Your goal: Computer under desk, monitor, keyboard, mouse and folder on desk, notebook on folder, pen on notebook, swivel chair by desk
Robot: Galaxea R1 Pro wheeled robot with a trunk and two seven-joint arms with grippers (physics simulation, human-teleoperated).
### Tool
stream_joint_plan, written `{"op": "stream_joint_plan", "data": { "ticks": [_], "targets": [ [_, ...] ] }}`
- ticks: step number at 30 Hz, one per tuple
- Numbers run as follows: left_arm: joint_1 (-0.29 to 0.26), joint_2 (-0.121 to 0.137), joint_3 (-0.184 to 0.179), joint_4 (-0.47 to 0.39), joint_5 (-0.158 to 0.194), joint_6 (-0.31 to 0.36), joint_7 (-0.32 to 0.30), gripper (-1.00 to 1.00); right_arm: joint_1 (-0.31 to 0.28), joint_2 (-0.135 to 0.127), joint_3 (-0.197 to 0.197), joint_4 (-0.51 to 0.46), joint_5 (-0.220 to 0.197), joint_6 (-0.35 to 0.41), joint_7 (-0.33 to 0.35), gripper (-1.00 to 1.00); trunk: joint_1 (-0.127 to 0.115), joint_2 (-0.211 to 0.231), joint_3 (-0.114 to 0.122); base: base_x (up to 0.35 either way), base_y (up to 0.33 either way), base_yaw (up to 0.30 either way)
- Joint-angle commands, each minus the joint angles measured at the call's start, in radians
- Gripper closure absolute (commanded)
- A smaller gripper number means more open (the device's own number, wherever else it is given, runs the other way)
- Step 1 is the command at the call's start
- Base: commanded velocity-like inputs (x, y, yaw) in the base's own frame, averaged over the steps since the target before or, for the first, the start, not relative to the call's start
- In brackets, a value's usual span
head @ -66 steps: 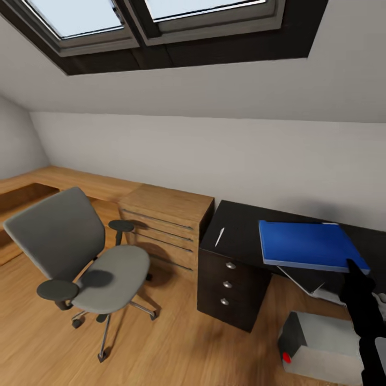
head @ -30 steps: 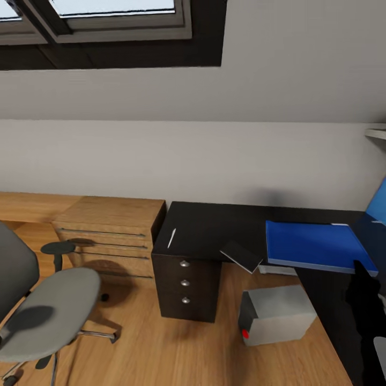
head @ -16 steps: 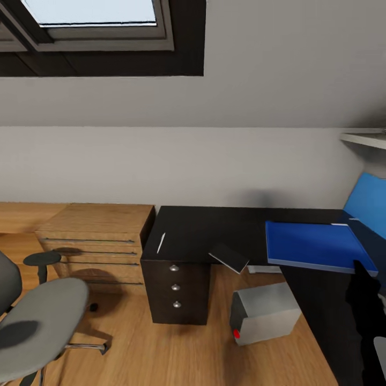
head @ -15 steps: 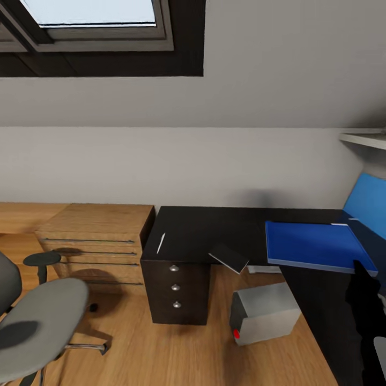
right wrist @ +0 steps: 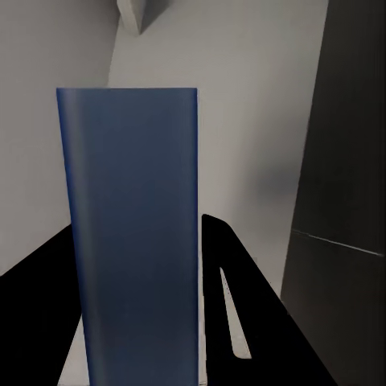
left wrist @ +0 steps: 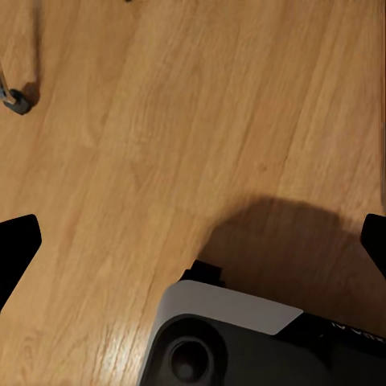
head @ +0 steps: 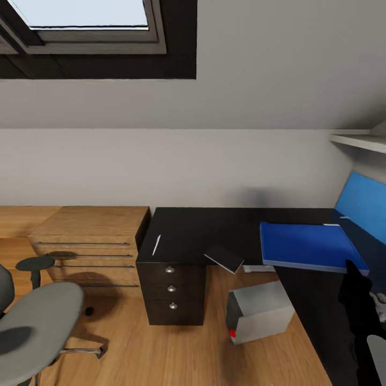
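My right gripper (head: 353, 268) is shut on the near right corner of the bright blue folder (head: 308, 245), which is level over the black desk (head: 214, 228); I cannot tell whether it touches the top. In the right wrist view the folder (right wrist: 129, 233) stands between the dark fingers (right wrist: 229, 273). The thin pale pen (head: 156, 244) lies at the desk's left end. A small dark notebook (head: 225, 259) overhangs the front edge. The grey computer (head: 258, 312) sits on the floor by the drawers. The swivel chair (head: 32, 321) is at lower left. My left gripper (left wrist: 193, 233) is open over the floor.
A light wooden drawer cabinet (head: 86, 241) stands left of the desk, under the sloped wall and skylight. A white shelf (head: 359, 140) and a blue panel (head: 364, 203) are at the far right. A chair castor (left wrist: 16, 100) and my base (left wrist: 241, 338) appear in the left wrist view.
The head view has swung right, so chair and cabinet slid towards the left edge and more of the desk came in. The folder stays in my right gripper.
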Motion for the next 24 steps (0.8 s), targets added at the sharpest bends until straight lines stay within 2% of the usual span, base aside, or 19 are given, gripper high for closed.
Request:
{"op": "stream_joint_plan", "data": {
  "ticks": [1, 5, 7, 8, 9, 10, 14, 15, 17, 21, 24],
  "targets": [
    [0.000, 0.000, -0.007, 0.000, 0.009, -0.004, 0.005, -1.00, -0.001, 0.000, 0.012, 0.013, -0.010, 0.002, 0.003, 1.00, 0.000, -0.001, -0.001, 0.000, 0.000, -0.249],
    [0.000, 0.000, -0.007, 0.000, 0.009, -0.005, 0.005, -1.00, -0.002, 0.000, 0.043, 0.043, -0.007, -0.028, 0.006, 1.00, 0.000, -0.001, -0.001, 0.000, 0.000, -0.256],
    [0.000, 0.000, -0.007, 0.000, 0.009, -0.005, 0.005, -1.00, -0.002, 0.000, 0.068, 0.064, 0.000, -0.068, 0.009, 1.00, 0.000, -0.001, -0.001, 0.000, 0.000, -0.260],
    [0.000, 0.000, -0.007, 0.000, 0.009, -0.005, 0.005, -1.00, -0.002, 0.000, 0.095, 0.081, 0.010, -0.103, 0.009, 1.00, 0.000, -0.001, -0.001, 0.000, 0.000, -0.261],
    [0.000, 0.000, -0.007, 0.000, 0.009, -0.005, 0.005, -1.00, -0.002, 0.000, 0.144, 0.101, 0.023, -0.165, 0.013, 1.00, 0.000, -0.001, -0.001, 0.000, 0.000, -0.262],
    [0.000, 0.000, -0.007, 0.000, 0.009, -0.005, 0.005, -1.00, -0.002, -0.001, 0.160, 0.106, 0.027, -0.188, 0.014, 1.00, 0.000, -0.001, -0.001, 0.000, 0.000, -0.262],
    [0.000, 0.000, -0.007, 0.000, 0.009, -0.005, 0.004, -1.00, -0.002, 0.000, 0.273, 0.126, 0.036, -0.360, 0.027, 1.00, 0.000, -0.001, -0.001, 0.000, 0.000, -0.262],
    [0.000, 0.000, -0.007, 0.000, 0.009, -0.005, 0.004, -1.00, -0.002, 0.000, 0.286, 0.129, 0.037, -0.377, 0.028, 1.00, 0.000, -0.001, -0.001, 0.000, 0.000, -0.262],
    [-0.001, -0.001, -0.007, 0.000, 0.009, -0.005, 0.004, -1.00, -0.002, 0.001, 0.334, 0.154, 0.036, -0.454, 0.030, 1.00, 0.000, -0.001, -0.001, 0.000, 0.000, -0.262],
    [0.000, -0.001, -0.009, 0.000, 0.009, -0.005, 0.004, -1.00, -0.002, 0.004, 0.379, 0.178, 0.032, -0.555, 0.030, 1.00, 0.000, -0.001, -0.001, 0.000, 0.000, -0.262],
    [0.000, -0.001, -0.010, 0.000, 0.009, -0.005, 0.004, -1.00, -0.002, 0.008, 0.405, 0.182, 0.030, -0.597, 0.029, 1.00, 0.000, -0.001, -0.001, 0.000, 0.000, -0.245]
  ]
}}
